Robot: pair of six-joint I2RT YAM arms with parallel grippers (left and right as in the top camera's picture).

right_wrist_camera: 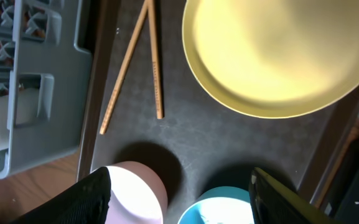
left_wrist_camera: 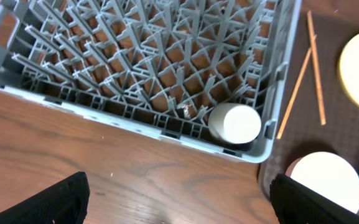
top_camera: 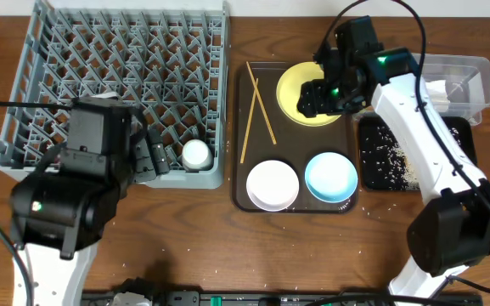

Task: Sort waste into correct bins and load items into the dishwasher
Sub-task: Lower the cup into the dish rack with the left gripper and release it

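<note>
Left gripper: your left gripper (top_camera: 149, 158) is at the lower left of the overhead frame, over the near edge of the dish rack (top_camera: 224, 93). It is released, jaws spread wide. In its wrist view you see the wooden table (top_camera: 185, 238) between the fingers (left_wrist_camera: 67, 199).
Right gripper: your right gripper (top_camera: 321, 93) hangs over the yellow plate (top_camera: 289, 92) at the upper centre. Its jaws stand apart and grasp nothing.
Dish rack: it fills the upper left of the overhead frame.
Small white cup (top_camera: 197, 154): you find it in the rack's lower right corner, against the rack wall.
Yellow plate: it sits at the top of the brown serving tray (top_camera: 291, 144), partly under your right gripper.
Chopsticks (top_camera: 257, 115): both lie on the tray's left side, crossing near their upper ends, just left of the plate.
White bowl (top_camera: 273, 184): lower left of the tray.
Blue bowl (top_camera: 331, 176): lower right of the tray, just beside the white bowl.
Black tray (top_camera: 372, 170): right of the serving tray, partly under your right arm, with rice scraps (top_camera: 385, 153) scattered on it.
Clear tub (top_camera: 482, 76): upper right of the frame, above the black tray; you cannot tell its contents behind the arm.
</note>
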